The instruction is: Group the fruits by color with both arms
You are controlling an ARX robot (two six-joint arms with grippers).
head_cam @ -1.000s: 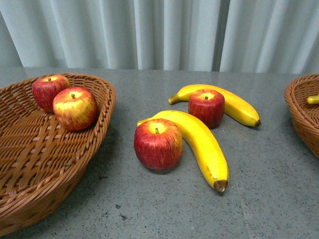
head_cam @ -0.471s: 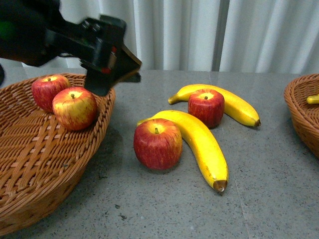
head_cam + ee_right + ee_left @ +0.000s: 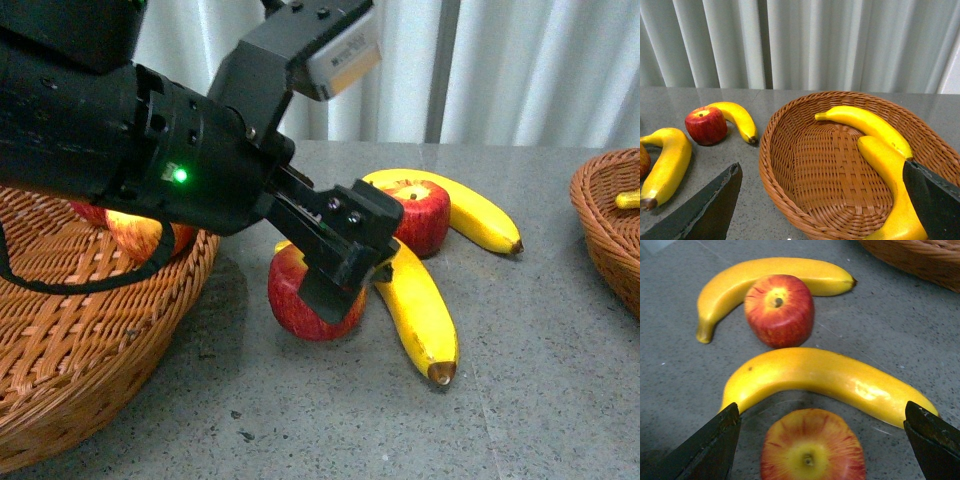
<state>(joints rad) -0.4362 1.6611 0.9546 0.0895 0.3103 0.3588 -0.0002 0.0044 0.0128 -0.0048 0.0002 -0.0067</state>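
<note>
Grey speckled tabletop (image 3: 560,380), pale curtain (image 3: 540,70) behind; left fingers (image 3: 710,455) wide apart flanking apple (image 3: 810,450), right fingers (image 3: 705,215) apart, empty.

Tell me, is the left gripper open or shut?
Open: the left gripper shows fingers wide apart, an apple between them.
</note>
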